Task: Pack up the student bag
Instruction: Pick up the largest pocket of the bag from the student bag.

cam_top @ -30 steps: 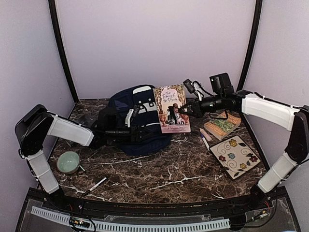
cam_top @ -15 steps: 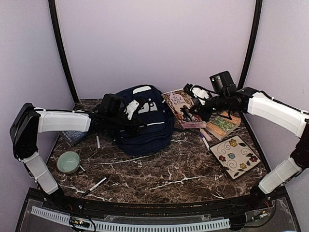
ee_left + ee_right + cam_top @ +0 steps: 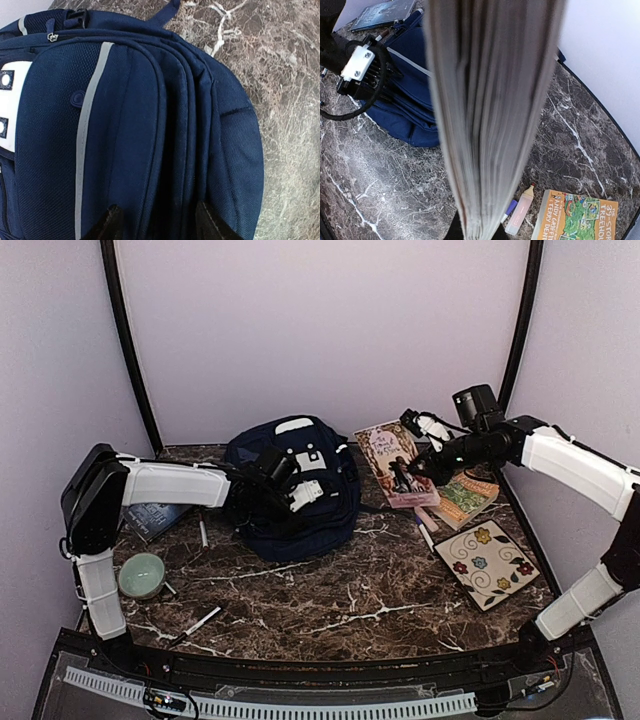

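Book (image 3: 385, 445) has swung right, off the student bag (image 3: 330, 525), since a second ago. Right gripper (image 3: 411, 472) is clamped on its edge. Left gripper (image 3: 160, 227) fingers are spread over the bag.

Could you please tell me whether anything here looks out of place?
Nothing spilled or damaged. The book hangs tilted in the right jaws beside the student bag, and a white pen lies loose on the table.

L arm (image 3: 170, 483): white shells, blk joints | R arm (image 3: 575, 462): same, blk wrist cam, cables
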{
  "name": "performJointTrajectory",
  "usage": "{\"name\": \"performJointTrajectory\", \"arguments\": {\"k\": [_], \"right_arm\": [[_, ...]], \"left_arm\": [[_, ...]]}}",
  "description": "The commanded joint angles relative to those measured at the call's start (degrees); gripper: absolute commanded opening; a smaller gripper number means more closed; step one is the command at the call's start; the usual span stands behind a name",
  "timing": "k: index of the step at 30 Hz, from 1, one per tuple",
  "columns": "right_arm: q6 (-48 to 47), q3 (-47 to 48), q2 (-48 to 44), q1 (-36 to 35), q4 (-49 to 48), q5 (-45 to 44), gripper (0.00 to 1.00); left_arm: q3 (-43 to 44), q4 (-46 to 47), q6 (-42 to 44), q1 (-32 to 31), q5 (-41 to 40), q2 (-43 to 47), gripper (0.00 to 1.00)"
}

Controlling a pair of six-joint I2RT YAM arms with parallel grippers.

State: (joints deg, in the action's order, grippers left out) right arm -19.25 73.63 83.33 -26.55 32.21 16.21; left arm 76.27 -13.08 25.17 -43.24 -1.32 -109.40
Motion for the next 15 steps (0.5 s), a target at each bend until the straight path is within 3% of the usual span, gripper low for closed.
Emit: {"name": "performJointTrajectory", "arguments": {"k": [1, 7, 15], "right_arm": [[2.52, 2.09, -0.42, 1.99, -0.34, 5.21, 0.0], [3.75, 2.08, 0.09, 2.29, -1.09, 7.07, 0.0], [4.49, 1.02, 0.25, 2.38, -1.88, 8.83, 0.0]], "left_arm": [[0.87, -1.43, 2.31, -0.62, -0.04, -1.01, 0.52], [2.33, -1.71, 2.75, -1.99, -1.71, -3.71, 0.49], [3.46, 6.38, 2.96, -2.02, -19.38, -4.76, 0.46]]}}
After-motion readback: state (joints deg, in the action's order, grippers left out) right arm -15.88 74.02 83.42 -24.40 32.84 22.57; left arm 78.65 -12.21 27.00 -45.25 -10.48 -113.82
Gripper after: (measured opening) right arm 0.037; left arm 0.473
